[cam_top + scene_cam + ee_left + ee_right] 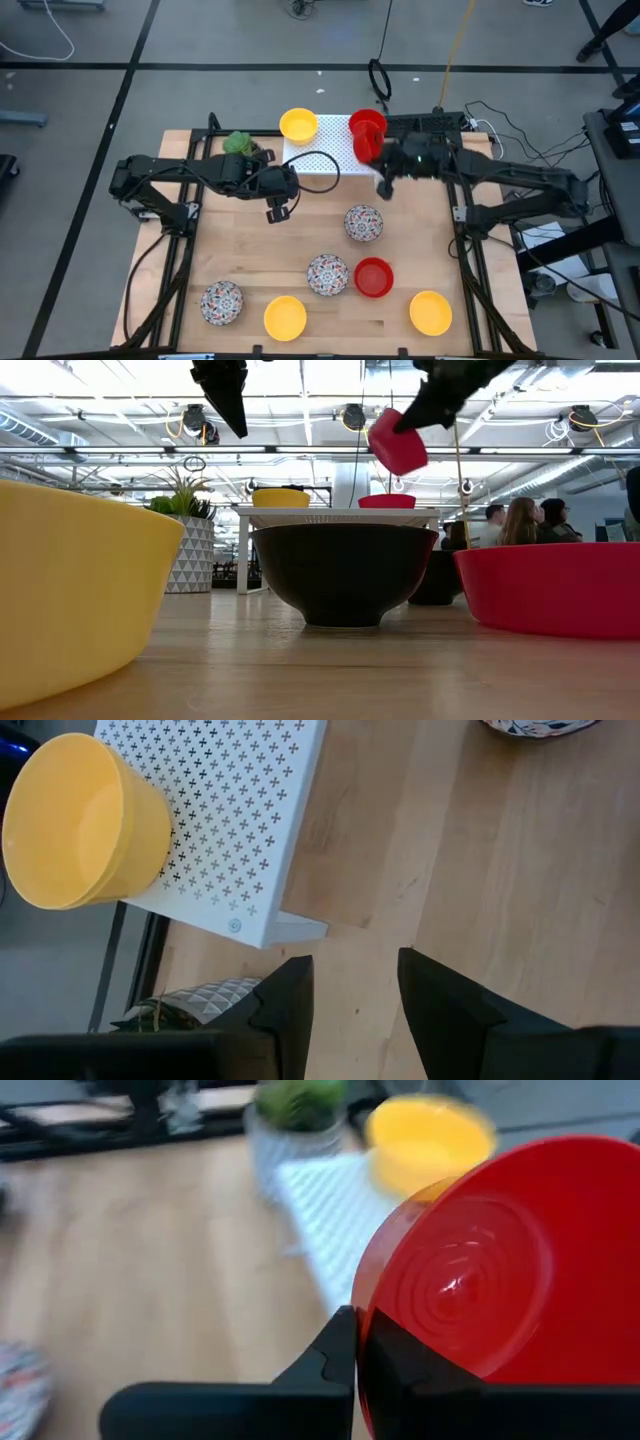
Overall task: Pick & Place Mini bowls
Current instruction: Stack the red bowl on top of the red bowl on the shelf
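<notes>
Red mini bowl half cut off, held by right tool.

No text, label, brand, number or sign can be read in any of the four views. The white perforated rack at the far edge of the counter carries only a pattern of small cross-shaped holes, not writing. The plant pot beside it shows a triangle pattern and no lettering. The mosaic bowls bear decoration only.
</notes>
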